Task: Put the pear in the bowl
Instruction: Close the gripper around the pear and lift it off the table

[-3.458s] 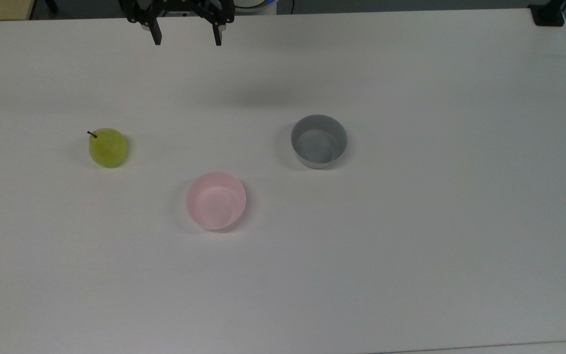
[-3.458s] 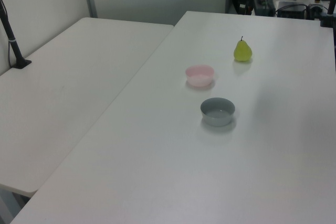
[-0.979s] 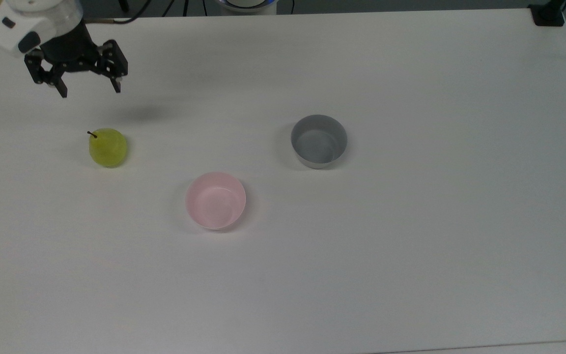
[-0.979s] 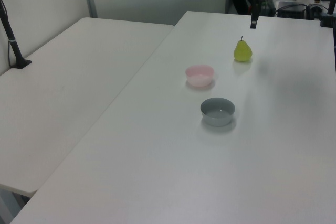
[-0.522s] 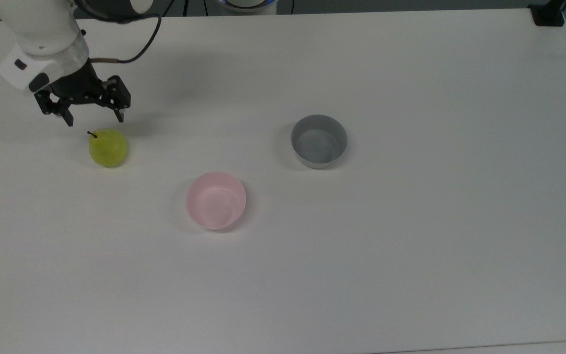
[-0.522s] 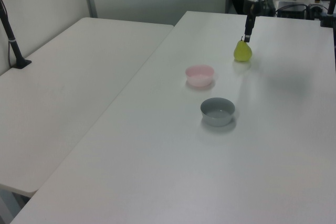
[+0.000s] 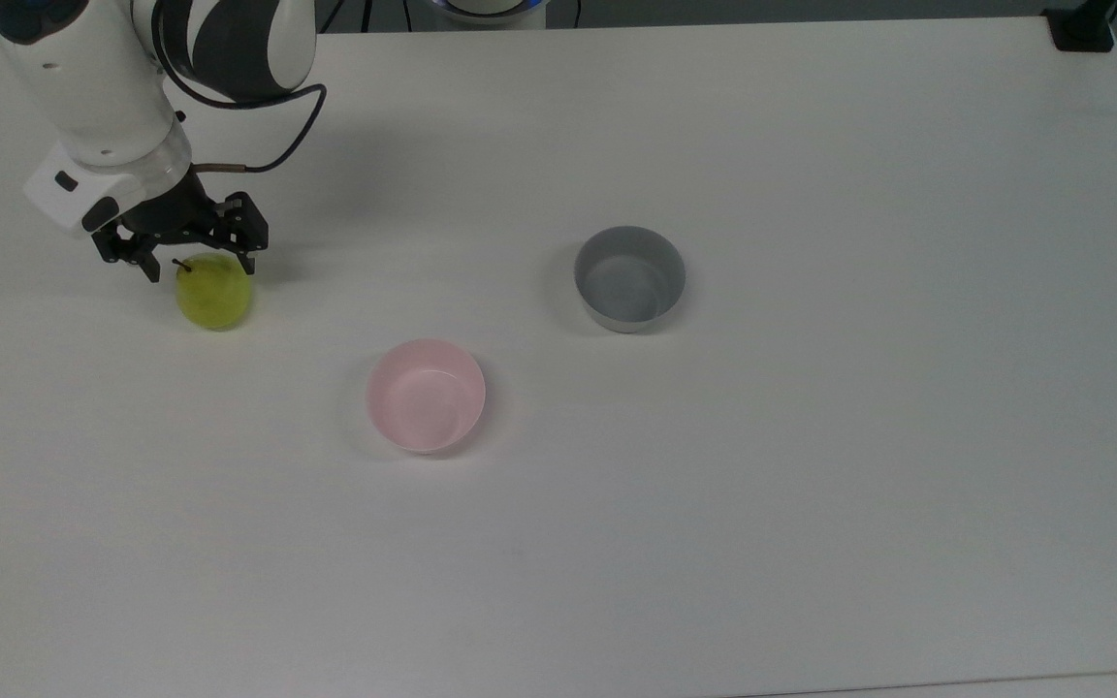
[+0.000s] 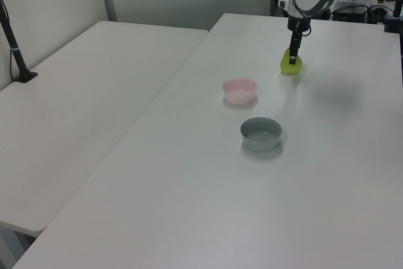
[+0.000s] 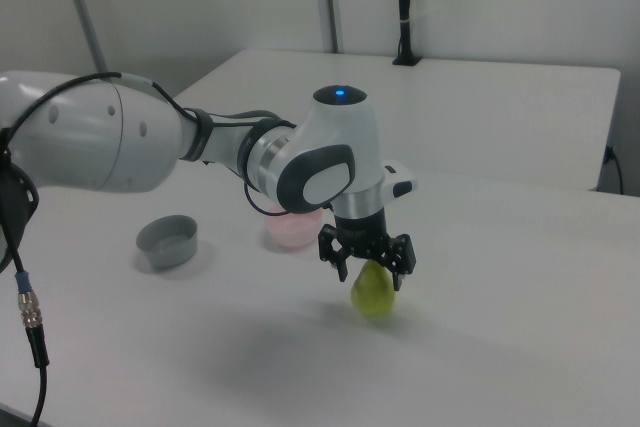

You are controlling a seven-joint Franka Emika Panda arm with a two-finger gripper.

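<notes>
The yellow-green pear (image 7: pixel 216 299) stands upright on the white table at the top view's left. My gripper (image 7: pixel 198 271) is open and lowered over its top, one finger on either side of the stem end, fingertips level with the upper part of the fruit. From the side, the gripper (image 9: pixel 370 275) straddles the pear (image 9: pixel 373 295) without closing on it. The pale pink bowl (image 7: pixel 426 395) sits empty, to the right of and below the pear in the top view. In the left view the gripper (image 8: pixel 293 55) hangs over the pear (image 8: pixel 291 65), beyond the pink bowl (image 8: pixel 240 91).
A grey-blue bowl (image 7: pixel 629 278) stands empty to the upper right of the pink one in the top view. The white arm (image 7: pixel 103 87) reaches in from the top view's upper left. A second table (image 8: pixel 75 111) adjoins on the left view's left.
The gripper travelled from the table's far edge to the top view's left and came down. Its open fingers now flank the pear's top. Pear and bowls have not moved.
</notes>
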